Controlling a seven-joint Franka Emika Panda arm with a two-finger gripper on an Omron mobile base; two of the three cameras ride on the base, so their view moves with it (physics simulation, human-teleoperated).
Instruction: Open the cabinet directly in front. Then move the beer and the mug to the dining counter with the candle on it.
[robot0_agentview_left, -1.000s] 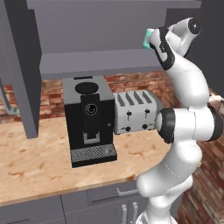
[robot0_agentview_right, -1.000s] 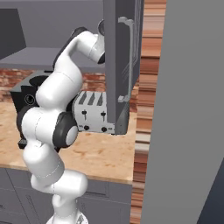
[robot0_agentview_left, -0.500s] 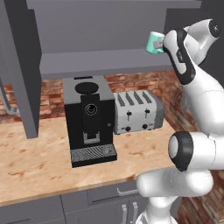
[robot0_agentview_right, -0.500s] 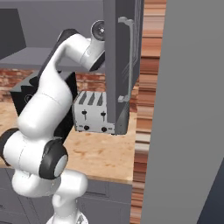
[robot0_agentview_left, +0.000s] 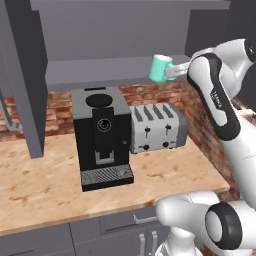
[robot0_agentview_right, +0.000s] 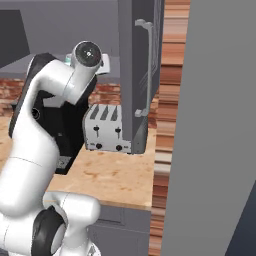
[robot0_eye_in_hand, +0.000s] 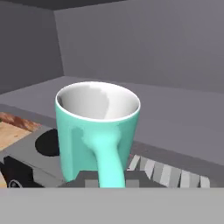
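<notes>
Compared with a second ago, the arm has swung outward and downward, and the mug (robot0_agentview_left: 160, 68) has come away from the robot's shoulder toward the cabinet (robot0_agentview_left: 115, 35), now hanging in front of the shelf edge (robot0_agentview_left: 100, 75) on its right part. The end effector (robot0_agentview_left: 172, 73) is clamped narrowly on the mug's handle; in the hand view the teal handle (robot0_eye_in_hand: 109, 162) runs down between the dark fingertips and the white inside of the mug (robot0_eye_in_hand: 98, 131) faces the camera, so the mug is held roughly upright, clear of the shelf.

Below it, on the wooden table (robot0_agentview_left: 45, 185), a black coffee machine (robot0_agentview_left: 101, 137) stands near the brick back wall, and a silver four-slot toaster (robot0_agentview_left: 157, 128) sits just beside it on its right, toward the table's right back corner. The mug hangs above the toaster.

Both cabinet doors are swung open: the left door (robot0_agentview_left: 22, 75) hangs over the left part of the table, and in the right base view the right door (robot0_agentview_right: 140, 75) with its long silver handle (robot0_agentview_right: 148, 70) stands edge-on past the toaster (robot0_agentview_right: 107, 127).
</notes>
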